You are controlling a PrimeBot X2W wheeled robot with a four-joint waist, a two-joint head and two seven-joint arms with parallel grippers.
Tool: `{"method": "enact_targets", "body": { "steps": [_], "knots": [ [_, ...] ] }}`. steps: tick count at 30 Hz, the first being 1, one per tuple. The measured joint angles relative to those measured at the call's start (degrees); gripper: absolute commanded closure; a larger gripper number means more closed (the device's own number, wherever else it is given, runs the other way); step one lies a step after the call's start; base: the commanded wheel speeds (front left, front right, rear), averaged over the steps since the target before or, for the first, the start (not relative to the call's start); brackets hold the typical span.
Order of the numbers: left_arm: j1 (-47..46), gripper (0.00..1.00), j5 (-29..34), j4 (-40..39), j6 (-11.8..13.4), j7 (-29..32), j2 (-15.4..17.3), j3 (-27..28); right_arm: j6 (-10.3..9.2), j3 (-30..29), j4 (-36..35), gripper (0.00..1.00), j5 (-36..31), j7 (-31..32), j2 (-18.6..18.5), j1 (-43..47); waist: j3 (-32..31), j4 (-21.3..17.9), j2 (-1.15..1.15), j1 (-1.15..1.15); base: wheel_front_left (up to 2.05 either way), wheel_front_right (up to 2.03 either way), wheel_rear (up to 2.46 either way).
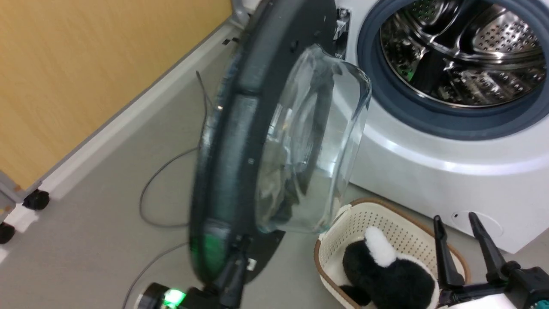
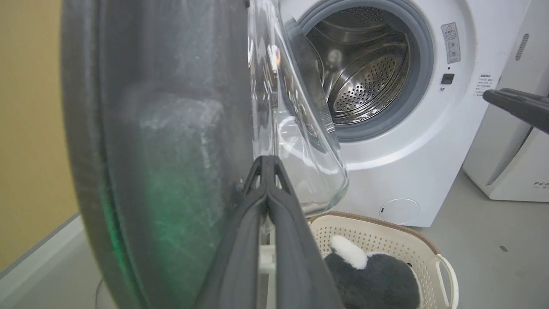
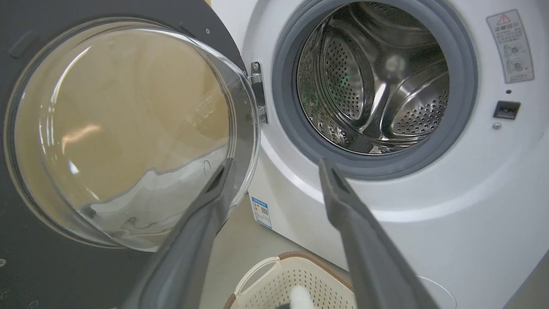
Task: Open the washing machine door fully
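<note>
Progress is looking well advanced: the washing machine door (image 1: 231, 141) is standing swung out on its hinge (image 3: 257, 92) from the washing machine (image 1: 429, 163), nearly edge-on to the head camera, with its glass bowl (image 1: 313, 141) bulging toward the machine and the steel drum (image 1: 463, 51) lying fully exposed behind the grey gasket (image 1: 373, 86). The left gripper (image 2: 266, 161) is reaching up to the door's lower part with its jaws pressed together, the tips appearing to touch the dark inner face just beside the bowl and pinching nothing that can be made out. The right gripper (image 1: 454, 218) is hovering apart from the door, above a cream basket (image 1: 334, 227) holding a black-and-white plush toy (image 1: 386, 266), its jaws spread and empty. Judging by the angle, the door is sitting about square to the machine front, so what is remaining is likely a further push outward toward the yellow wall (image 1: 85, 64) until the hinge is giving no more.
</note>
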Motion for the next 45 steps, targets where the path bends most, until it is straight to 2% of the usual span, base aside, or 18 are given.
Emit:
{"method": "enact_targets", "body": {
  "steps": [9, 20, 25, 35, 45],
  "knots": [
    [-2.9, 1.00, -4.2, 3.8, 2.9, 0.0, -0.1, 10.9, 0.00, 0.6, 0.3, 0.00, -1.6, 0.0, 0.0, -1.1, 2.8, 0.1, 0.00, 0.00, 0.00, 0.00, 0.00],
    [-10.4, 1.00, -7.9, 9.2, 2.4, 0.0, -2.2, 25.5, 0.00, 0.2, 0.7, 0.00, -4.9, 0.0, 0.0, -3.1, 7.6, -1.7, 0.00, 0.00, 0.00, 0.00, 0.00],
    [-14.8, 1.00, -8.1, 11.8, 1.3, 0.0, -2.8, 31.8, 0.00, 0.1, 0.9, 0.00, -6.1, 0.0, 0.1, -4.4, 10.0, -2.6, 0.00, 0.00, 0.00, 0.00, 0.00],
    [-22.8, 1.00, -8.1, 19.1, -2.5, 0.0, -2.9, 43.7, 0.00, -0.4, 0.9, 0.00, -8.0, 0.0, 0.2, -6.9, 14.2, -4.6, 0.00, 0.00, 0.00, 0.00, 0.00],
    [-29.9, 1.00, -6.4, 28.5, -5.5, 0.0, 0.2, 50.4, 0.00, -0.6, 0.9, 0.00, -9.0, 0.0, 0.2, -8.8, 17.0, -6.9, 0.00, 0.00, 0.00, 0.00, 0.00]
  ]
}}
